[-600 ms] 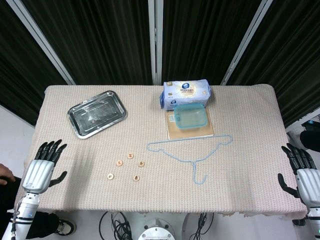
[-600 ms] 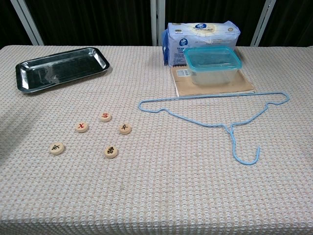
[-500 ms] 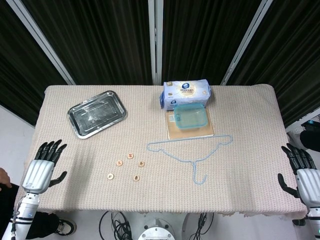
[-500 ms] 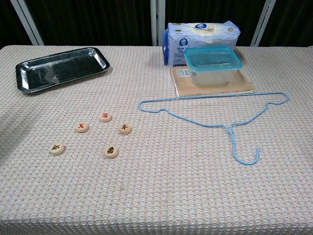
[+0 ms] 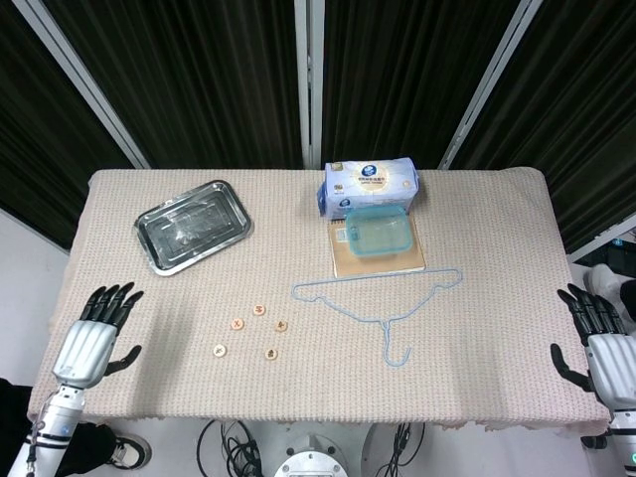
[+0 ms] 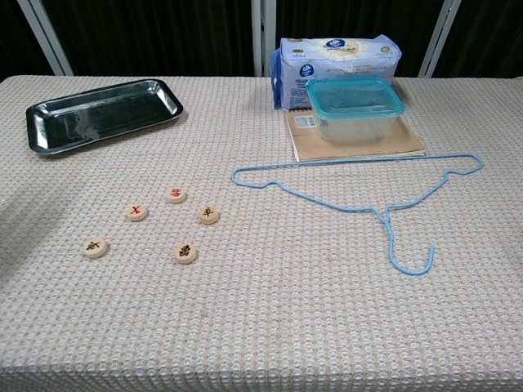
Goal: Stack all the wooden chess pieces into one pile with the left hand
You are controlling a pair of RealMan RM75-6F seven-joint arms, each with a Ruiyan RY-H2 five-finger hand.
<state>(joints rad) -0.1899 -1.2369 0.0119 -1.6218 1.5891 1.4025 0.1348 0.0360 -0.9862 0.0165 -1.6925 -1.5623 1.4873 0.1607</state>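
Note:
Several round wooden chess pieces lie apart and flat on the cloth, left of the middle. One marked in red point(image 6: 137, 211) lies beside another red one point(image 6: 176, 194); dark-marked ones lie at the front left point(image 6: 96, 246) and front middle point(image 6: 185, 252). The head view shows the same cluster of pieces point(image 5: 258, 310). My left hand point(image 5: 92, 338) hovers over the table's left front corner, fingers spread, holding nothing, well left of the pieces. At the right edge my right hand point(image 5: 596, 335) is spread and holds nothing. Neither hand shows in the chest view.
A steel tray point(image 6: 100, 113) sits at the back left. A tissue pack point(image 6: 337, 57), a clear box with a teal lid point(image 6: 357, 104) on a brown board point(image 6: 304, 139), and a blue wire hanger point(image 6: 392, 214) occupy the right half.
My left hand has moved slightly right and forward, further over the table's corner. The pieces and the right hand have not moved.

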